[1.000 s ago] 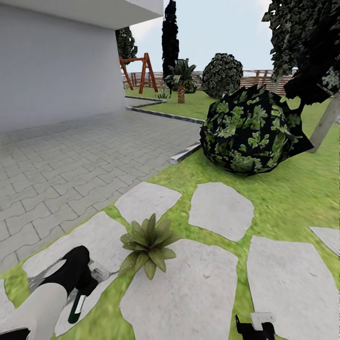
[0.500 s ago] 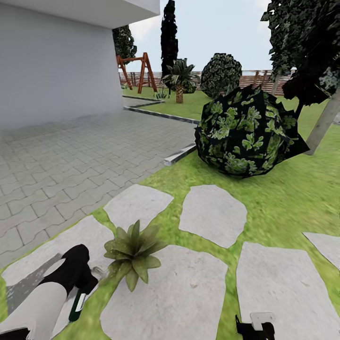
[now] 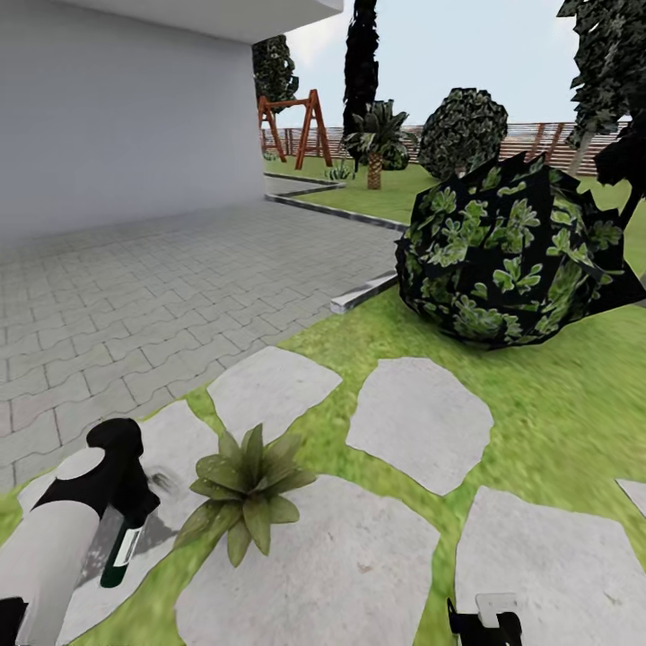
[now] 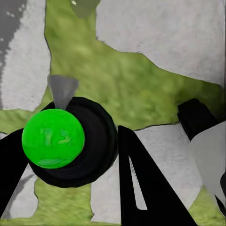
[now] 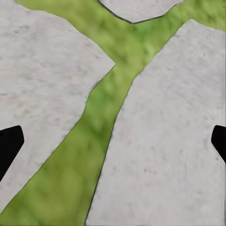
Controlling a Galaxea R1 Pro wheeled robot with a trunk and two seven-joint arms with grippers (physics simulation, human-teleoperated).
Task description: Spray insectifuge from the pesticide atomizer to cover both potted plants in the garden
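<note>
Head view: left pincer [image 3: 121, 538] clamps the pesticide atomizer [image 3: 118, 554] low over the stepping stones [image 3: 417, 420], just beside one potted plant [image 3: 242, 489] sitting between the slabs. Left wrist view – atomizer's green cap [image 4: 52, 138] sits between the fingers [image 4: 141, 188]. Right pincer [image 5: 113, 141] spread wide – holding nothing above stone and grass [image 5: 75, 165].

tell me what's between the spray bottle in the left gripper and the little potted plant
In the head view, only bare ground: a strip of pale stepping stone separates the spray bottle held by the left gripper from the potted plant.
</note>
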